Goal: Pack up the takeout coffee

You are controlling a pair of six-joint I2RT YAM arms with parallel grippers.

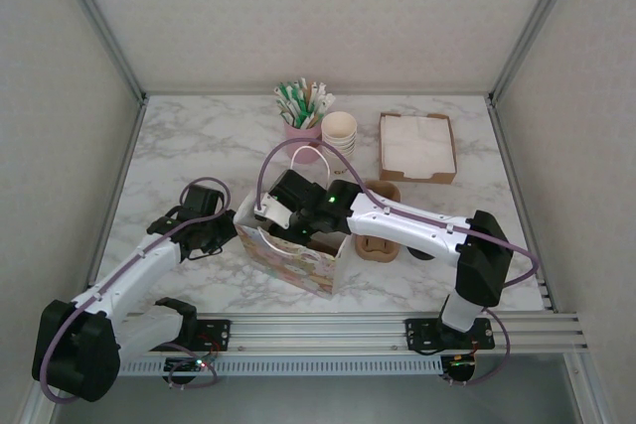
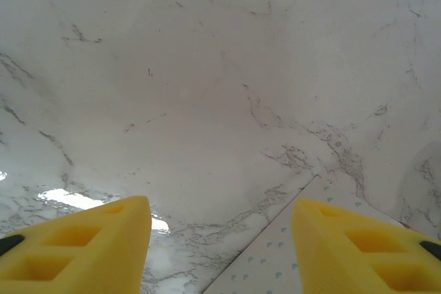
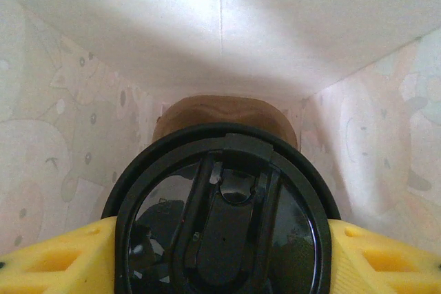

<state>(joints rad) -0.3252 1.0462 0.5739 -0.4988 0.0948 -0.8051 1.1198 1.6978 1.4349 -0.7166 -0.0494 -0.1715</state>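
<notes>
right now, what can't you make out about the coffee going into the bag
- Paper cup of the takeout coffee: in the right wrist view its own black lid covers it; in the top view the right arm and the bag hide it.
- Whether it stands in the brown carrier: right wrist view, the lid blocks the contact.
- Bag floor: right wrist view, hidden under the lid and the carrier.
</notes>
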